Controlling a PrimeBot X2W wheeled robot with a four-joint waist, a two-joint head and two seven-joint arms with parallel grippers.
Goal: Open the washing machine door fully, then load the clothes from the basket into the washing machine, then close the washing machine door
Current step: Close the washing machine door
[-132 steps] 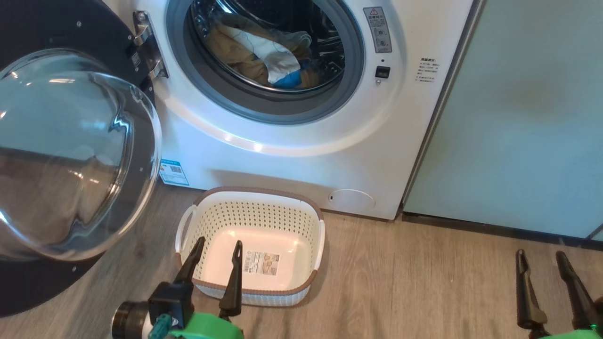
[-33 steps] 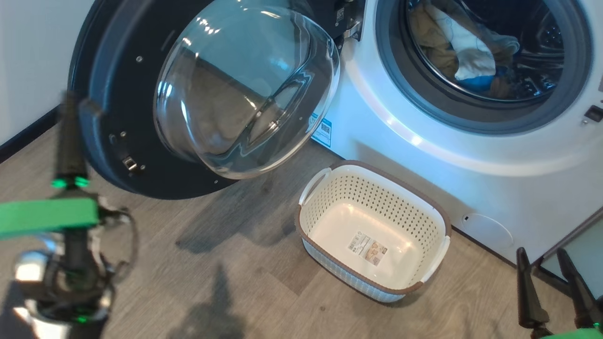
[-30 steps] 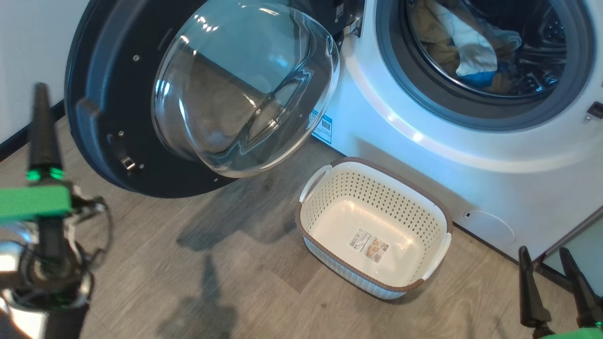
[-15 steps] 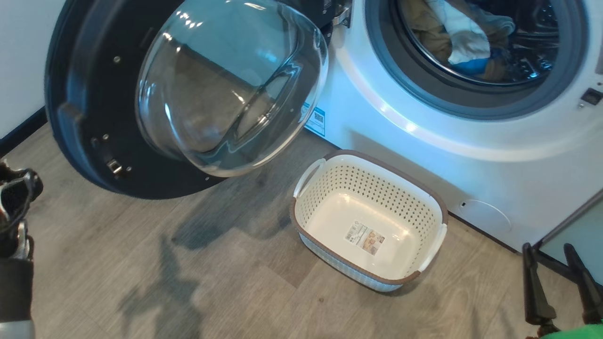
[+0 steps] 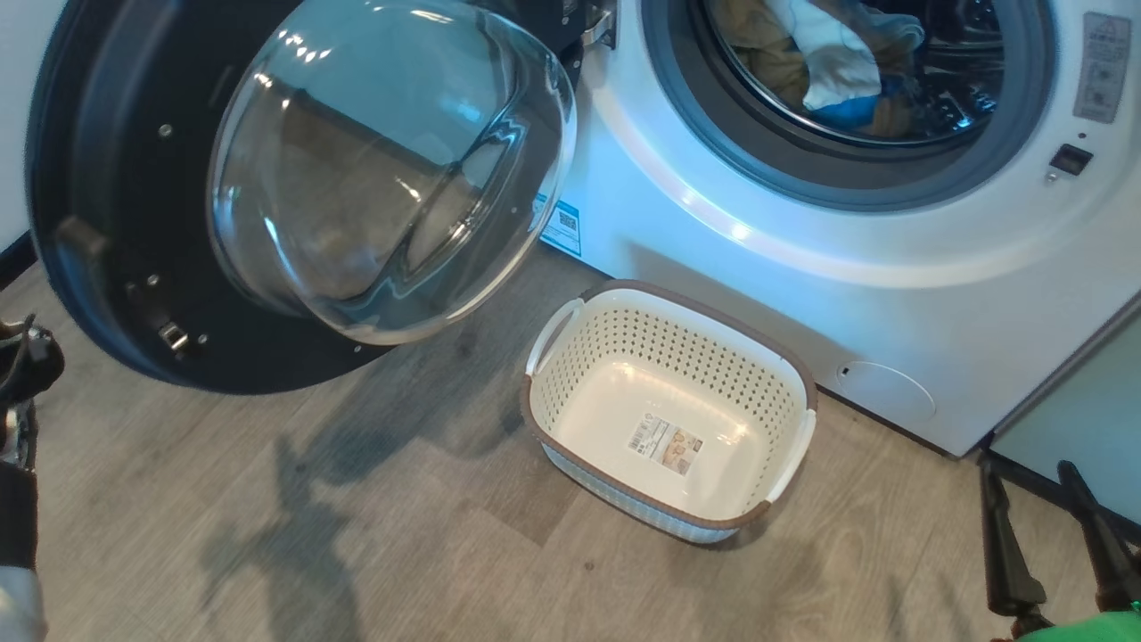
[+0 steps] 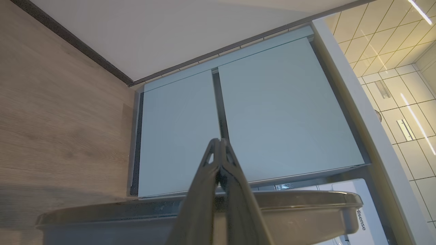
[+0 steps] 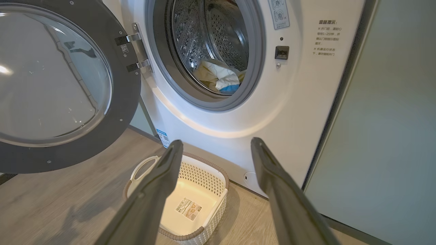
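Right jaws stand wide apart and grip nothing; their two dark fingers [image 7: 160, 190] rise from the bottom of the right wrist view, and the same pair [image 5: 1003, 544] shows at the lower right of the head view. Left jaws are pressed shut with nothing between them, their fingers [image 6: 201, 204] meeting at the tips in front of two pale green cabinet doors [image 6: 279, 112].

One basket [image 5: 660, 352] sits upright on the wood floor [image 5: 401, 535], mouth up, just in front of the washing machine [image 5: 802, 294]. Its long axis runs from one white handle to the other, roughly along the machine's front. It has two handles and one label on its bare base. In the right wrist view the basket [image 7: 201, 177] lies below and beyond the fingers, partly hidden by the left-hand one, and touches neither. In the head view it is well to the left of the right jaws.

One washing machine door [image 5: 107, 223] hangs swung out to the machine's left on two hinges [image 7: 133, 37], its glass bowl [image 5: 383, 169] bulging outward towards the robot.

One heap of the clothes [image 5: 820, 71], cream with white and blue, lies inside the drum behind the grey-rimmed mouth [image 5: 847, 183], well apart from both jaws.
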